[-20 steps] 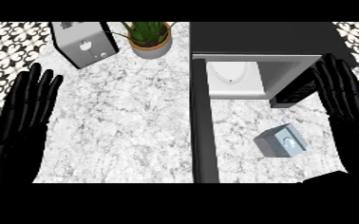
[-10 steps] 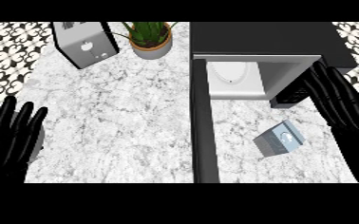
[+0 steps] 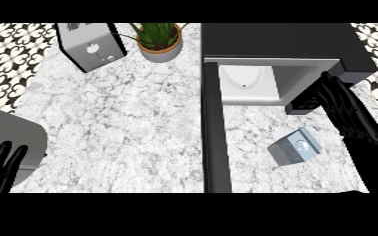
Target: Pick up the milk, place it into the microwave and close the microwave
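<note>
The milk (image 3: 295, 147), a small grey-blue carton, lies tilted on the marble counter (image 3: 125, 115) in front of the microwave (image 3: 280, 42). The black microwave stands at the back right, and its white inside with a round plate (image 3: 247, 77) shows. Its door (image 3: 214, 135) hangs open as a dark bar running toward me. My right hand (image 3: 343, 107) hovers open just right of and beyond the milk, fingers straight and pointing at the microwave's front corner, not touching the carton. My left hand (image 3: 10, 162) shows at the lower left edge, open, fingers up.
A silver toaster (image 3: 90, 45) stands at the back left, with a potted green plant (image 3: 159, 40) beside it. The open door splits the counter into a wide left part and a narrower right strip where the milk lies.
My left hand has sunk down to the lower left edge. My right hand has come lower and inward, closer to the milk. The carton itself has turned slightly on the counter.
</note>
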Controlling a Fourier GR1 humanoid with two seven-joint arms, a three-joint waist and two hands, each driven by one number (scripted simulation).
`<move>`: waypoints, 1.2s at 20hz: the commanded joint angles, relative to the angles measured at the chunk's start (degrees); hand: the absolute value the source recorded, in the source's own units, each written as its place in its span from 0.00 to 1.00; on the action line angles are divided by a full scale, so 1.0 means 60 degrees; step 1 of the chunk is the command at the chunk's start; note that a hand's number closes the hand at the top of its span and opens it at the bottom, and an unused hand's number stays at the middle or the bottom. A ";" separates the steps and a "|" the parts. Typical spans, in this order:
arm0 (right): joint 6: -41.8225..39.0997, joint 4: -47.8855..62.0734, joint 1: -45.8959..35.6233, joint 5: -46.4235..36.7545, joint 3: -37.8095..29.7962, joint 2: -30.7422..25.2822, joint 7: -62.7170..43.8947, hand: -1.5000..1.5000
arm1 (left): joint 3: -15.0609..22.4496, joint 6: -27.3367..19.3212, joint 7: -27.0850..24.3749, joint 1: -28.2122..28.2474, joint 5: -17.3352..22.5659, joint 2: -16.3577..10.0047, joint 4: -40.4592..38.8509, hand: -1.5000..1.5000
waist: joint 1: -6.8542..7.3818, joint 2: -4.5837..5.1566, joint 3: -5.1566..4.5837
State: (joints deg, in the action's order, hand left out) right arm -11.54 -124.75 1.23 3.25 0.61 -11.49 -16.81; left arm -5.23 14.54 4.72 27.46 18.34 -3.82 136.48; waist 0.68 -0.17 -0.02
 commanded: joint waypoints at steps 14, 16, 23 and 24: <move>0.0104 0.3917 0.1142 -0.1586 -0.1023 -0.0047 0.3433 0.00 | -0.1411 0.1749 -0.0891 0.2101 0.2162 0.0112 0.0946 0.00 | 0.0074 -0.0003 0.0008; 0.0244 0.5087 0.1339 -0.2062 -0.0991 0.0026 0.4475 0.00 | -0.0725 0.1835 -0.1237 0.2099 0.1211 0.0590 0.0876 0.00 | 0.0091 0.0011 0.0017; 0.0358 0.7203 0.0953 -0.2411 -0.1306 -0.0199 0.6048 0.00 | -0.1475 0.2144 -0.0884 0.2577 0.2551 0.0123 0.1190 0.00 | 0.0068 0.0028 0.0021; 0.0309 0.7651 0.0766 -0.2513 -0.1411 -0.0407 0.6317 0.00 | -0.1449 0.2458 -0.1469 0.2817 0.2153 0.0403 0.0967 0.00 | 0.0133 0.0015 0.0018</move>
State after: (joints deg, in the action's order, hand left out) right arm -9.72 -85.91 7.60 -10.17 -7.03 -12.65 16.16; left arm -13.85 28.01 -3.61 41.94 23.92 -2.78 135.61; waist 1.35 -0.09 0.09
